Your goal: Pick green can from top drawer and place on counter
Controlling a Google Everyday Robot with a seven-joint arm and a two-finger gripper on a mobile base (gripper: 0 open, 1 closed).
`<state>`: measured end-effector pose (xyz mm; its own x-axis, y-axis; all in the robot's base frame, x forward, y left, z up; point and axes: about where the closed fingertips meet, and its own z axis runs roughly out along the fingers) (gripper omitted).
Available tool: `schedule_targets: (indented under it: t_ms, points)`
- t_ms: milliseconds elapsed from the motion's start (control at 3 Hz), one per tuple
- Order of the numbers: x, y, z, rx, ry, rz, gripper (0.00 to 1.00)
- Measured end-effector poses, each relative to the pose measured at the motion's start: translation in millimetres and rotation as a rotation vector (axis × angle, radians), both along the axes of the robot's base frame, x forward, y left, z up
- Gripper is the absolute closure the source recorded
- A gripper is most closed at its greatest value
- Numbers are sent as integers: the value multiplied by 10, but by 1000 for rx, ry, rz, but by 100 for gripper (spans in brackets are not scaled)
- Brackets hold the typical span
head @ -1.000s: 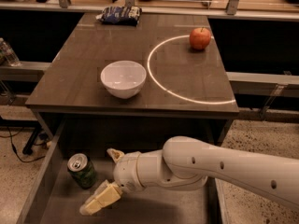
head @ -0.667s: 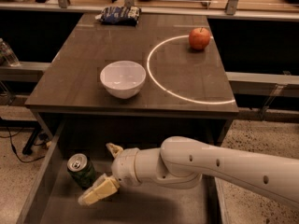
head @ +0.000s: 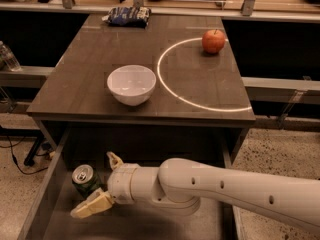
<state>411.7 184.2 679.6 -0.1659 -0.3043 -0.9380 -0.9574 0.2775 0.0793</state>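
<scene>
The green can (head: 85, 180) stands upright at the left of the open top drawer (head: 50, 204), silver top up. My gripper (head: 98, 184) reaches in from the right on a white arm and is open. One finger (head: 114, 160) lies behind the can and the other finger (head: 92, 205) in front, so the can sits between them at its right side. I cannot tell if the fingers touch it. The counter (head: 190, 89) lies above the drawer with a bright ring of light on it.
A white bowl (head: 131, 84) sits near the counter's front left. A red apple (head: 213, 41) sits at the back right. A dark snack bag (head: 125, 15) lies at the back edge. The drawer's left wall (head: 44, 184) is close beside the can.
My gripper has moved left toward the can, so its fingers now stand on either side of it. The can has not moved.
</scene>
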Motion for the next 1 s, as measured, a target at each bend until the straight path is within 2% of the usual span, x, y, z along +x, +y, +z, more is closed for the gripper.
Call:
schedule_targets:
  t_ms: [333, 667, 1000]
  points:
    - [12, 190, -36, 5, -22, -28, 4]
    - [8, 306, -61, 17, -20, -39, 26]
    - [-8, 314, -33, 26, -8, -61, 50]
